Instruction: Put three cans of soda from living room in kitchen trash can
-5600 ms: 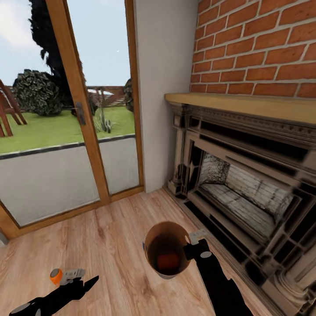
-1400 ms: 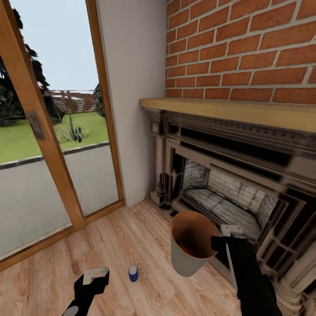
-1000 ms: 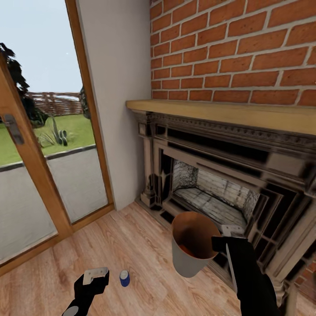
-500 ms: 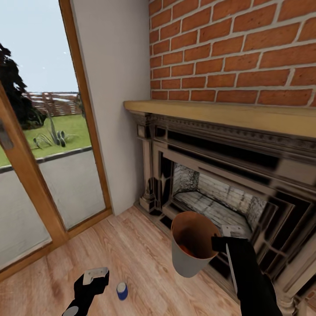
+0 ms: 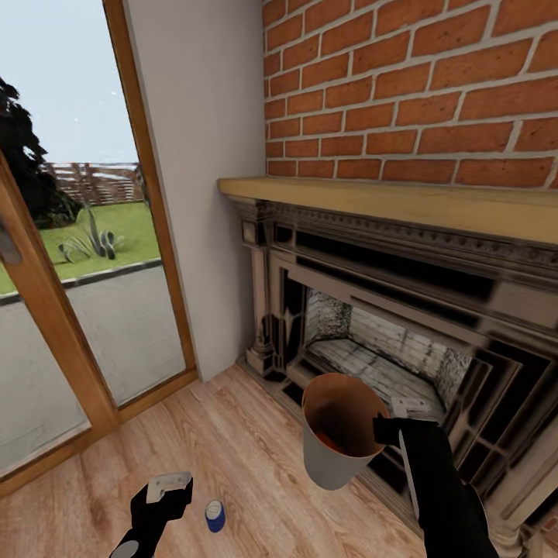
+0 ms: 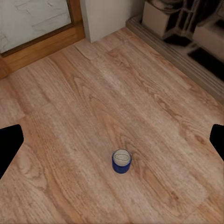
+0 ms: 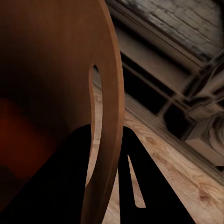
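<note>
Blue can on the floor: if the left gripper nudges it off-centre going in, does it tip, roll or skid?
The blue can stands upright on smooth plank floor, so a low nudge would probably skid it. A knock near its silver top could tip it; being a round cylinder, it would then likely roll. The left gripper hangs open above it, so a centred descent looks safer.

Soda can [image 5: 215, 515] upright on plank floor [image 5: 248, 457], just right of left gripper [image 5: 169, 487], apart from it. Trash can [image 5: 339, 442] off floor, right of can, rim pinched by right gripper [image 5: 399, 422]. Fireplace [image 5: 387, 341] behind trash can, under mantel [image 5: 403, 198]. Glass door [image 5: 70, 271] left, wall strip [image 5: 201, 155] between door and fireplace.
</note>
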Controlling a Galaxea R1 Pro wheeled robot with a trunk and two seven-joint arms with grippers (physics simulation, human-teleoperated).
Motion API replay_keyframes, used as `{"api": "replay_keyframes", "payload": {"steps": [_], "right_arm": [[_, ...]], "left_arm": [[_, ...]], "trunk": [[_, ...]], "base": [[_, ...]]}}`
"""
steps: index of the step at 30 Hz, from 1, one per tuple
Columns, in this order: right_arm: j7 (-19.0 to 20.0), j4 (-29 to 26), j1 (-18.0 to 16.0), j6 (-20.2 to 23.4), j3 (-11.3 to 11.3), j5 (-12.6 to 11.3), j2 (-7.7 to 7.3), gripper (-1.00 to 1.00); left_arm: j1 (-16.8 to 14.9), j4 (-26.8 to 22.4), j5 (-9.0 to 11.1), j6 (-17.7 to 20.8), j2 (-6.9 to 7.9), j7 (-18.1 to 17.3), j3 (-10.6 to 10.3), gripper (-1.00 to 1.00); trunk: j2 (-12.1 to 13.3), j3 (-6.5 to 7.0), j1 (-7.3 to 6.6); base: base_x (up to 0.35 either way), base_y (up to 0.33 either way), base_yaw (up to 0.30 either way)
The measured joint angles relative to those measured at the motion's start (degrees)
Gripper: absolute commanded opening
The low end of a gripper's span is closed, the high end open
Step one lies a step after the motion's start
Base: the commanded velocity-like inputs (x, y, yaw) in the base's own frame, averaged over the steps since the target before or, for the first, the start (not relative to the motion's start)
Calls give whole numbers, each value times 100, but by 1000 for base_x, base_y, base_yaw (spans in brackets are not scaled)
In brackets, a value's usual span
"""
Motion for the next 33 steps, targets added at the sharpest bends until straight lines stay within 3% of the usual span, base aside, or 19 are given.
{"api": "replay_keyframes", "payload": {"steps": [7,11,30,33], "right_arm": [[-3,0,0,-5,-3,91,-1,-100],[1,0,0,2,1,-43,0,-100],[7,0,0,-10,7,-3,0,-100],[8,0,0,-10,8,8,0,-100]], "left_arm": [[0,-1,0,0,0,0,-4,100],[0,0,0,0,2,0,-4,100],[0,-6,0,9,3,0,-4,100],[0,-3,0,13,1,0,-4,100]], "trunk": [[0,0,0],[0,0,0],[0,0,0],[119,53,-65]], "base": [[0,-90,0],[0,-5,0],[0,0,0],[0,0,0]]}}
